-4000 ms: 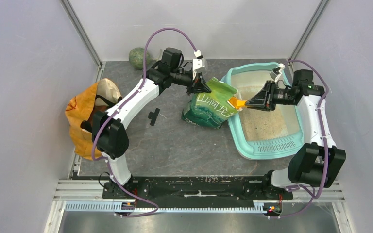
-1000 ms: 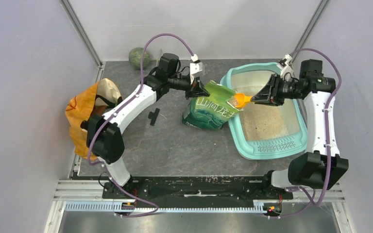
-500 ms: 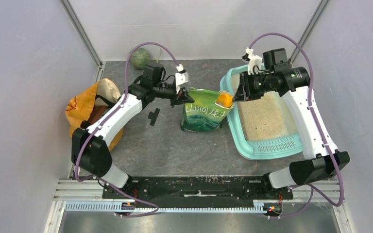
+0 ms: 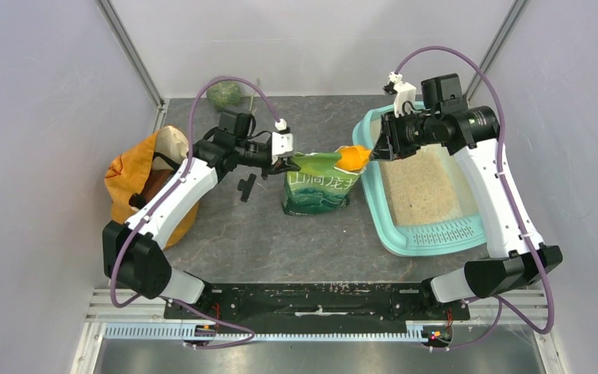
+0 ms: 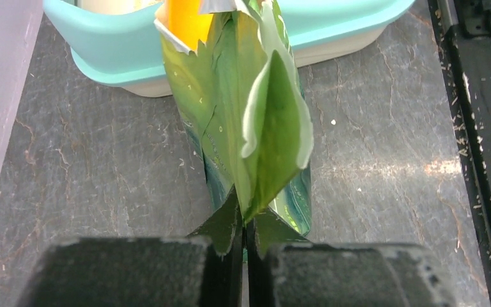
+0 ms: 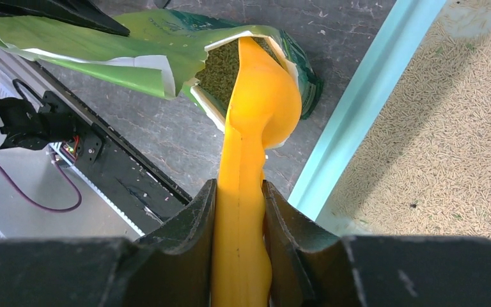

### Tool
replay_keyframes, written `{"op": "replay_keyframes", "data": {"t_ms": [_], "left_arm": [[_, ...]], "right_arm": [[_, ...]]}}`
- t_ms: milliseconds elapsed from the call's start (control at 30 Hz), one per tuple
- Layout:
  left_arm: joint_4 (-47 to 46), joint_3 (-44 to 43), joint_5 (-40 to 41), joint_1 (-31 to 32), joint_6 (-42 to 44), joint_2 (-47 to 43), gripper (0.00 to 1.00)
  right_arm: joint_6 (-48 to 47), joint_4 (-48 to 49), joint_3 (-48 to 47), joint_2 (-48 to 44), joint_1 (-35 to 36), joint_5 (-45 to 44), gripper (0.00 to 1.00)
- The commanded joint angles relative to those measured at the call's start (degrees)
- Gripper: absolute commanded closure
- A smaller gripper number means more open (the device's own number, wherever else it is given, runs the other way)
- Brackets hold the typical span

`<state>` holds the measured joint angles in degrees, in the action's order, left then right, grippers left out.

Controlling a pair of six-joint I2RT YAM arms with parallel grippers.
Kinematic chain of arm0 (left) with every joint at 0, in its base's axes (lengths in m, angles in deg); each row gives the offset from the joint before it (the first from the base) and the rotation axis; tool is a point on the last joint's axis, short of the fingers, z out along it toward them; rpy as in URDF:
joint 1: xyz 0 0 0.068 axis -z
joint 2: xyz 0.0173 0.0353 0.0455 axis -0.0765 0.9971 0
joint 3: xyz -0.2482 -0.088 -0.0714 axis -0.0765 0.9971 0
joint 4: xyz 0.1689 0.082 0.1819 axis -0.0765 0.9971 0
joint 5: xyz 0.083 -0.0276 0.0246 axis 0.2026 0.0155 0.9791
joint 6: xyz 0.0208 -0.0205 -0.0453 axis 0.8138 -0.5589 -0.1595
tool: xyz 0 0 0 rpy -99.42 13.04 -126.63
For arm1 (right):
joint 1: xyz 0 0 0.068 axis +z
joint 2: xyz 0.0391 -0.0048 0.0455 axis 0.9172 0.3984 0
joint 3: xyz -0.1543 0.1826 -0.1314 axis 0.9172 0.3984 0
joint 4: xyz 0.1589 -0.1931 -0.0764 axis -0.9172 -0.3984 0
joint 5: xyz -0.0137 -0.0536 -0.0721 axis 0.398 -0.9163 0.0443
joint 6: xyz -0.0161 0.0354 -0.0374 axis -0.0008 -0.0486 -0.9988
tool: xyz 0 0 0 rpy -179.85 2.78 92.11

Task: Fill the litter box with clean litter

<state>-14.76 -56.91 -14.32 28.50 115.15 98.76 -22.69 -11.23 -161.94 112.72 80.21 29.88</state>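
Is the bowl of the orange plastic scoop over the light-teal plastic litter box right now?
No: the orange plastic scoop has its bowl in the torn mouth of the green printed pouch, outside the litter box rim.

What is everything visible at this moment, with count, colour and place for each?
litter box: one, light teal, right side of the table, grille end nearest the arms
litter: one layer, pale beige, inside the litter box
pouch: one, green with white lettering, mid-table, just left of the litter box, top open
scoop: one, orange, bowl at the pouch mouth
sack: one, orange, far left of the table
ball: one, mottled green, back left corner
small part: one, black, on the table left of the pouch
table: one, dark grey
left gripper: one, black, shut on the pouch's top edge
right gripper: one, black, shut on the scoop handle
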Motion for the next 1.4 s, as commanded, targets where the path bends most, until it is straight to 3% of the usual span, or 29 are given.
{"op": "replay_keyframes", "data": {"t_ms": [0,167,400,600,733,933,1367], "left_arm": [[3.5,-0.4,-2.5,0.2,11.2,-4.3,0.98],[6.1,2.7,-1.8,1.3,19.9,-6.8,0.98],[6.1,5.7,-1.2,1.9,24.0,-9.1,0.98],[6.1,6.8,-0.3,2.4,24.7,-10.8,0.98],[4.7,6.6,1.0,2.6,20.5,-10.9,0.97],[0.3,6.6,3.5,2.6,12.6,-9.9,0.62],[-8.9,7.8,7.0,2.6,2.3,-7.9,0.35]], "right_arm": [[-2.2,1.0,-2.2,-3.1,-0.9,3.1,1.00],[-3.0,-1.5,-2.6,-5.1,-3.9,7.3,1.00],[-1.5,-0.4,-3.3,-9.9,-5.4,13.9,1.00],[2.9,4.0,-3.6,-11.9,-5.5,13.9,1.00],[6.2,7.1,-1.9,-10.5,-5.6,10.5,1.00],[6.7,11.6,1.3,-5.3,-5.5,6.9,1.00],[11.1,21.1,6.5,2.6,-5.6,9.8,1.00]]}}
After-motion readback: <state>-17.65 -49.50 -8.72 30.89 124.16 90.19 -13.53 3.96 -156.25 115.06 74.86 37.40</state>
